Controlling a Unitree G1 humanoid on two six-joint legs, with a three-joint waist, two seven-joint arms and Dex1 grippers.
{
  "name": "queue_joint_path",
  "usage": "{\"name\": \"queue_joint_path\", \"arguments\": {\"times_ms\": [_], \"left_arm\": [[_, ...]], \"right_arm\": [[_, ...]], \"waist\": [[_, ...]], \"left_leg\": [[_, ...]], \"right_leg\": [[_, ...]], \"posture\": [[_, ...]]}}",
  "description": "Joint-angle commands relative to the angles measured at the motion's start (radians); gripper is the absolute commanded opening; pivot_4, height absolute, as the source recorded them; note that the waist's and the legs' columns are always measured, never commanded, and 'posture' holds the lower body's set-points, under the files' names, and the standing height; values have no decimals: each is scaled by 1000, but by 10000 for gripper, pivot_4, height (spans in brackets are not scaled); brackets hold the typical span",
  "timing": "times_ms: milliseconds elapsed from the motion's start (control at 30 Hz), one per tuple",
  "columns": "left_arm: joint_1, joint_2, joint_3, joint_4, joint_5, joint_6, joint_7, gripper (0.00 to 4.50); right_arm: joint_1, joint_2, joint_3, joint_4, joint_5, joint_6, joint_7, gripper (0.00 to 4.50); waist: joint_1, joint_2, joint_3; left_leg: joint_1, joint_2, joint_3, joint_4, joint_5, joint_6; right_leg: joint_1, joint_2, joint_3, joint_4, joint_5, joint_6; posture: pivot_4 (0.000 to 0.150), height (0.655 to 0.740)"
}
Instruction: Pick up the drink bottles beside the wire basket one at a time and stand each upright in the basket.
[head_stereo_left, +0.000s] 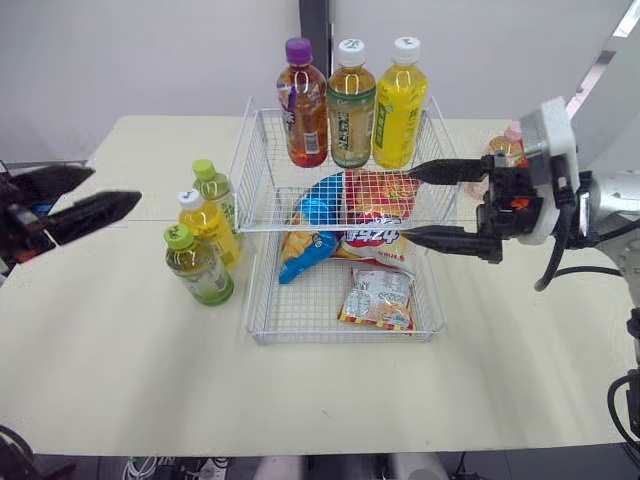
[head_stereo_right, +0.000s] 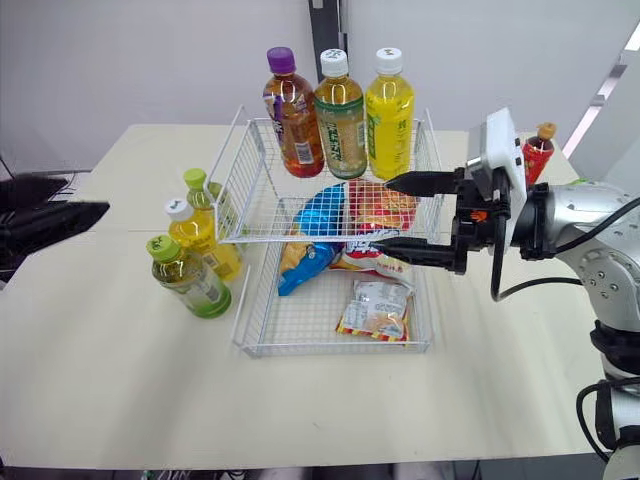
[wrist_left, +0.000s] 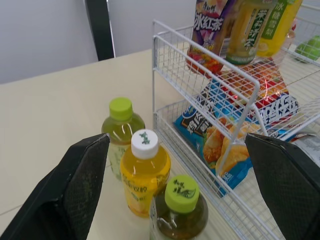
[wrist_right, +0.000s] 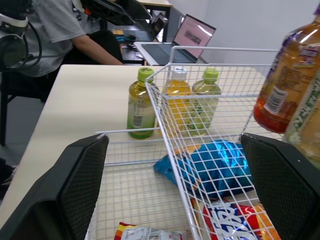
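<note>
Three small drink bottles stand close together left of the white wire basket (head_stereo_left: 340, 338): a green-capped one (head_stereo_left: 213, 195) at the back, a yellow one with a white cap (head_stereo_left: 208, 228), and a green-capped one (head_stereo_left: 198, 268) in front. A red bottle (head_stereo_right: 537, 150) stands to the right of the basket. On the basket's upper shelf stand a purple-capped tea bottle (head_stereo_left: 304, 105), a green-labelled bottle (head_stereo_left: 351, 105) and a yellow bottle (head_stereo_left: 399, 105). My left gripper (head_stereo_left: 115, 187) is open and empty, left of the three bottles. My right gripper (head_stereo_left: 407, 203) is open and empty at the basket's right side.
Snack bags lie in the basket's lower tier: a blue one (head_stereo_left: 310, 235), a red one (head_stereo_left: 375, 205) and a small packet (head_stereo_left: 378, 297). A seated person (wrist_right: 55, 25) and a laptop (wrist_right: 192, 32) are beyond the table's left side.
</note>
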Motion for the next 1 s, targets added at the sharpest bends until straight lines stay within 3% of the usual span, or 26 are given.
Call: {"name": "queue_joint_path", "arguments": {"times_ms": [33,267,600,833,1000], "left_arm": [[109,-62,88,-98,-33,-21,26,44829],[229,-177,86,-190,-75,-79,128,44829],[209,-355,8,-314,-165,-121,390,44829],[101,-419,-204,-314,-59,-194,650,44829],[74,-434,-316,-294,-3,-229,739,44829]], "right_arm": [[-37,1,5,-11,-3,-18,56,45000],[-59,30,42,-25,7,-17,124,45000],[-55,45,46,-38,-7,-12,116,45000],[-59,59,46,-37,-22,-10,108,45000],[-59,59,41,-38,-25,-3,102,45000]], "waist": [[-1,0,0],[15,0,0],[18,0,0],[20,1,-1],[19,1,-1]], "left_leg": [[0,0,1,0,0,0],[1,5,1,0,0,0],[1,11,2,0,0,-1],[1,13,3,0,0,-1],[1,13,3,0,0,-1]], "right_leg": [[0,0,1,0,0,0],[1,2,0,-2,2,-3],[1,7,-1,-5,6,-9],[2,15,0,-7,8,-9],[2,17,1,-9,9,-8]], "posture": [[1500,7400],[1500,7400],[1500,7400],[1500,7400],[1500,7400]]}}
